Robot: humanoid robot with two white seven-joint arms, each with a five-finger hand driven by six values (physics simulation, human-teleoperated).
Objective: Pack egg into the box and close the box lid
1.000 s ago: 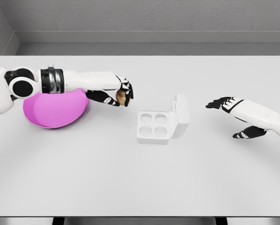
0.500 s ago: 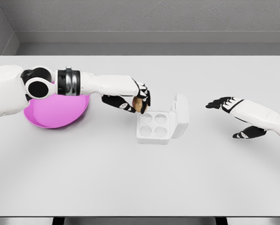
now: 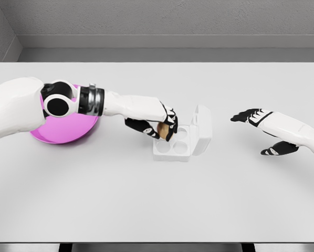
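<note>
A white egg box (image 3: pixel 179 148) lies open mid-table, its lid (image 3: pixel 202 130) standing up on the right side. My left hand (image 3: pixel 162 127) hovers over the box's far-left cup, its fingers curled around a brown egg (image 3: pixel 160 129). The hand covers that cup; the other cups look bare. My right hand (image 3: pixel 250 116) hangs above the table well to the right of the box, fingers spread and holding nothing.
A pink bowl (image 3: pixel 67 128) sits at the left, partly behind my left forearm (image 3: pixel 125 105). The white table (image 3: pixel 157 205) ends at a dark front edge along the bottom.
My left hand has carried the egg rightward and slightly down from beside the pink bowl to over the box's far-left cup. The right arm has stayed put.
</note>
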